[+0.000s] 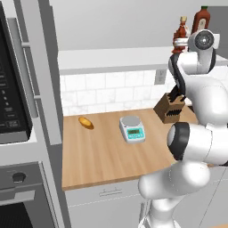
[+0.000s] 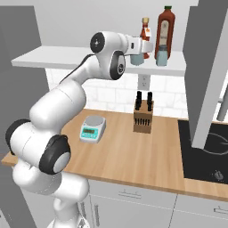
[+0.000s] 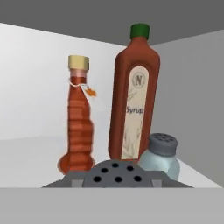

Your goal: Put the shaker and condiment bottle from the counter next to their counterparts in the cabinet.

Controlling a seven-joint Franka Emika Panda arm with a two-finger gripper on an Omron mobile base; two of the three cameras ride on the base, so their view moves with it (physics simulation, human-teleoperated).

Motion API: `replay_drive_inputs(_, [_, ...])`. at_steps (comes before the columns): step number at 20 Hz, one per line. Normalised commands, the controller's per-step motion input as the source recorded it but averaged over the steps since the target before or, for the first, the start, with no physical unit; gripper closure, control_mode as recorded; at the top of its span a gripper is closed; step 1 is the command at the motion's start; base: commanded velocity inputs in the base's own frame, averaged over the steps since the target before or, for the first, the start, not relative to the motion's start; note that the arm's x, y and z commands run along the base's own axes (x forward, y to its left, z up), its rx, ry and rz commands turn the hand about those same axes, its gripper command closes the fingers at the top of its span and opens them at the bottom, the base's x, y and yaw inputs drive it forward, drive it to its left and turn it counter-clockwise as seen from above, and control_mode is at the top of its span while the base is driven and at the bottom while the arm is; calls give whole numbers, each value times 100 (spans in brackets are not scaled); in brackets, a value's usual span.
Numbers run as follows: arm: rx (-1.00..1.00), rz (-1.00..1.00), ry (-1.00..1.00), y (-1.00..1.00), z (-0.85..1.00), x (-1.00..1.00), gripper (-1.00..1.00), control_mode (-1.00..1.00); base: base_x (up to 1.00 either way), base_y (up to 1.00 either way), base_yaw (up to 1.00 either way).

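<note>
Label "Syrup", monogram "N", on tall red-brown bottle (image 3: pixel 134 98).

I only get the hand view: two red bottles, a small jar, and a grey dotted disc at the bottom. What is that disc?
Observer: It is the cap of the shaker. The right base view shows the end effector gripping it over the cabinet shelf.
Visitor: What is below that shelf?
Observer: A wooden counter, with a kitchen scale and a knife block standing on it.
Visitor: Anything else down there?
Observer: Yes, a bread roll lies on the counter close to the tiled wall, seen in the left base view.
</note>
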Motion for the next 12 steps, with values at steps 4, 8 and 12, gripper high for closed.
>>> replay_drive_inputs(4, [0,0,0,-29,0,39,100,-100,0,0,0])
replay_drive_inputs(8, [0,0,1,0,0,0,100,-100,0,0,0])
replay_drive_inputs(12, [0,0,0,0,-21,14,100,-100,0,0,0])
